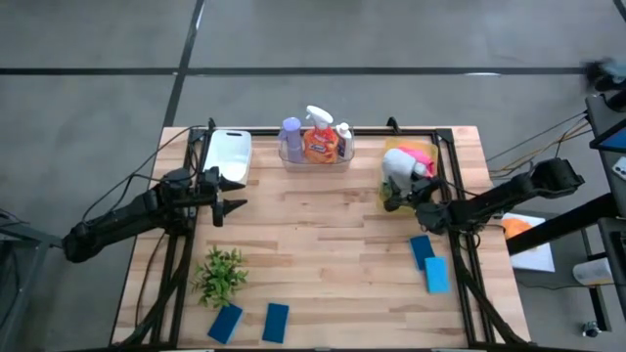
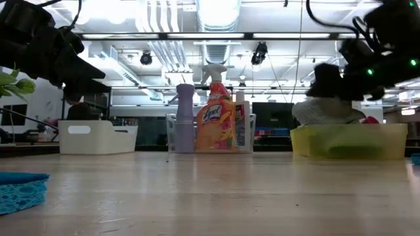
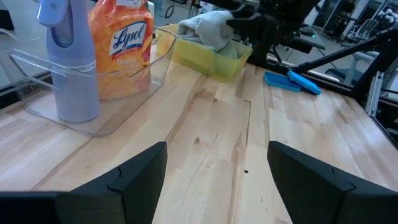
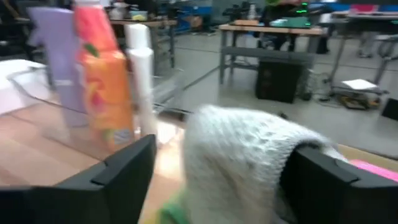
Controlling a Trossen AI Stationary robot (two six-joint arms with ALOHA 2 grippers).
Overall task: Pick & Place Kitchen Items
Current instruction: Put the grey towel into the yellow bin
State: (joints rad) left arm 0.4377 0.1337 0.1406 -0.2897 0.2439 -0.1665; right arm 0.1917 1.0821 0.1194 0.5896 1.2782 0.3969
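The right gripper point(image 1: 399, 198) stood at the yellow plastic tray point(image 1: 431, 150) on the right rear of the pale wooden table point(image 1: 323, 264), with the knitted grey cloth point(image 4: 239, 165) between its 2 dark fingers. In the right wrist view the fingers sat wide apart on either side of the cloth, which bulged up between them; whether they pressed it or merely flanked it I could not tell. The cloth lay heaped in the tray over a pink cloth point(image 1: 421, 155) and a green cloth point(image 3: 233, 51).

The step in hand looked like the placing of the grey cloth in the yellow tray, either just before release or just after. If the cloth was not yet let go, the next move called for opening the fingers and lifting straight up so that the knit did not snag and drag out.

The left gripper point(image 1: 231, 196) hung over the left of the table with its fingers well spread and nothing in them, near the white plastic tray point(image 1: 227, 154).

The purple bottle point(image 1: 290, 136), the orange spray bottle with white trigger point(image 1: 319, 140) and the small white bottle point(image 1: 343, 137) stood upright in the clear plastic tray point(image 1: 315, 162). 4 small blue rectangular sponges lay on the bare wood: 2 point(image 1: 428, 262) near the right gripper, 2 point(image 1: 250, 322) at the front left beside a green leafy plant point(image 1: 222, 274). By my judgement, these were what remained to be moved.
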